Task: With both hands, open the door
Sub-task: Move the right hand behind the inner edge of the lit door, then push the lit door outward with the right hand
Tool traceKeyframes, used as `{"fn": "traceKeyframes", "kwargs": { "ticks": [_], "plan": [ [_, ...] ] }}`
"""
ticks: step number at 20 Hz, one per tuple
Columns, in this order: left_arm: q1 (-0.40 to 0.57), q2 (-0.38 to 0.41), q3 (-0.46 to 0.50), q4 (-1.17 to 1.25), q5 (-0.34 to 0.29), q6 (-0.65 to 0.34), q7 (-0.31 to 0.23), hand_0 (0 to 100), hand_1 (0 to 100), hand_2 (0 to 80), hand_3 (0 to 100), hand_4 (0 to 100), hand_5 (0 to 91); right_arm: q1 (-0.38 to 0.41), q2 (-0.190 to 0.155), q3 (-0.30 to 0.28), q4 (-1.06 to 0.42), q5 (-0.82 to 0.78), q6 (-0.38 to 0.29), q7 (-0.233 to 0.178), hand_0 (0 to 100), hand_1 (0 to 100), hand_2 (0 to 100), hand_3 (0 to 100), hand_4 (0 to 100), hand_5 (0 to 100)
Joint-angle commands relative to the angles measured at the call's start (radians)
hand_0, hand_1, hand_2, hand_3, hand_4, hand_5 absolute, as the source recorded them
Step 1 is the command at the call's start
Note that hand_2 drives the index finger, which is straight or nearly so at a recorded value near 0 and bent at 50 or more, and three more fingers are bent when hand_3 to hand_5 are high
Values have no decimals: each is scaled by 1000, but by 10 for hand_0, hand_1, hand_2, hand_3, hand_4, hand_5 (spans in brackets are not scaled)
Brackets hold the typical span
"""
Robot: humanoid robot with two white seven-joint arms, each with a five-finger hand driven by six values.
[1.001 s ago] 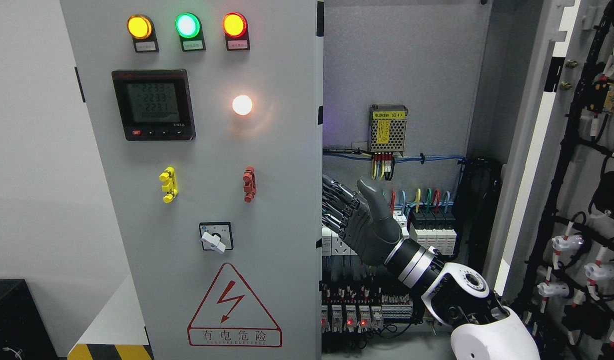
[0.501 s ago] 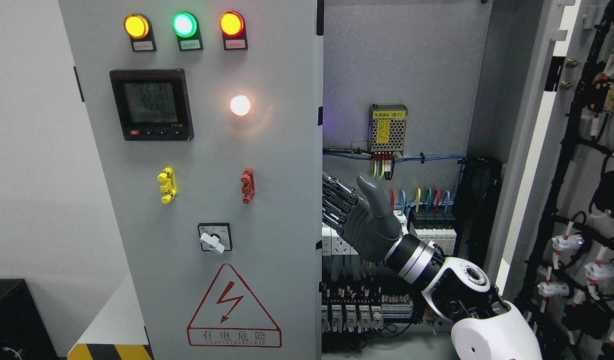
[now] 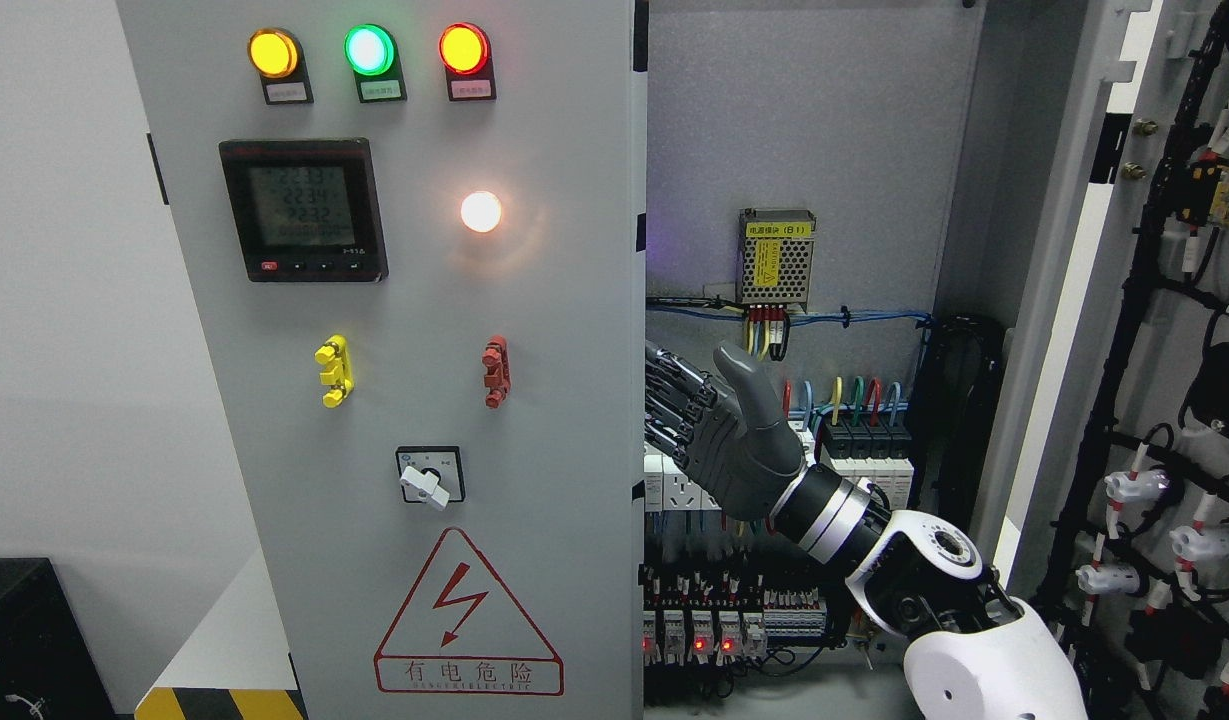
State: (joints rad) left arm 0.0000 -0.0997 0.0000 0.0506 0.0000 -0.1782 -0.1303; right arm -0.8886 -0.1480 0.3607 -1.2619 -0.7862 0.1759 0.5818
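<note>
The cabinet's left door (image 3: 424, 350) is a grey panel with four lamps, a meter and a warning triangle; its free edge runs down the picture's middle. The right door (image 3: 1174, 350) stands swung wide, its wired inner face showing. My right hand (image 3: 689, 400) reaches in from the lower right to the left door's inner edge. Its fingers (image 3: 669, 385) are stretched out toward that edge with the thumb (image 3: 744, 380) raised, and the tips are hidden behind the door. No left arm shows.
Inside the cabinet sit a meshed power supply (image 3: 776, 258), a row of breakers (image 3: 864, 455) and blue wiring just behind the hand. A black box (image 3: 24, 640) and a yellow-black striped ledge (image 3: 219, 703) lie at the lower left.
The left door panel has shifted a little to the left. My right hand has crept slightly up and left along with its edge.
</note>
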Motion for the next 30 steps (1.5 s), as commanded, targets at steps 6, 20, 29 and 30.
{"fn": "traceKeyframes", "kwargs": {
  "ticks": [6, 20, 29, 30],
  "plan": [
    [34, 0, 20, 0, 12, 0, 0, 120, 556, 0, 0, 0, 0, -3, -1, -2, -4, 1, 4, 16, 56, 143, 0, 0, 0, 0],
    [34, 0, 20, 0, 12, 0, 0, 120, 556, 0, 0, 0, 0, 36, -2, 11, -69, 1, 1, 35, 56, 143, 0, 0, 0, 0],
    [34, 0, 20, 0, 12, 0, 0, 120, 556, 0, 0, 0, 0, 65, -16, 64, -140, -1, 1, 84, 56, 143, 0, 0, 0, 0],
    [34, 0, 20, 0, 12, 0, 0, 120, 556, 0, 0, 0, 0, 65, -16, 72, -142, -7, -1, 105, 56, 143, 0, 0, 0, 0]
  ]
}}
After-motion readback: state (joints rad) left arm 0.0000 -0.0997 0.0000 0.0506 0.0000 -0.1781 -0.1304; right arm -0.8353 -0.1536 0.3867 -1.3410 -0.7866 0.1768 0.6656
